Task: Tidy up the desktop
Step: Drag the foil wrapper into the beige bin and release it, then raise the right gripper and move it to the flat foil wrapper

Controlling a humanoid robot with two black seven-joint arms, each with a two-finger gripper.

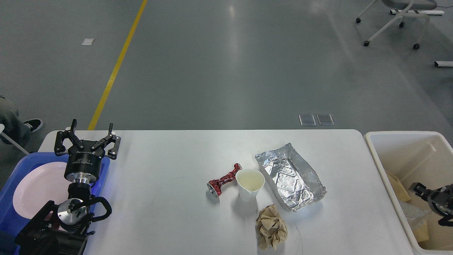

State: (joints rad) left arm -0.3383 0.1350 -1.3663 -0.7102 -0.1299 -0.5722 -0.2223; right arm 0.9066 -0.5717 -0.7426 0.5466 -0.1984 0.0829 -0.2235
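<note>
Head view shows our left tool (91, 139) spread wide and empty at lower left above the tray (14, 177); our right tool (417, 188) in the bin (375, 148), state unclear. Bench (170, 170) fills the lower frame, holding cup (250, 184).

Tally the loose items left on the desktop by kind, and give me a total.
Crushed red can: 1
White paper cup: 1
Foil tray: 1
Crumpled brown paper: 1
Total on the desktop: 4
</note>
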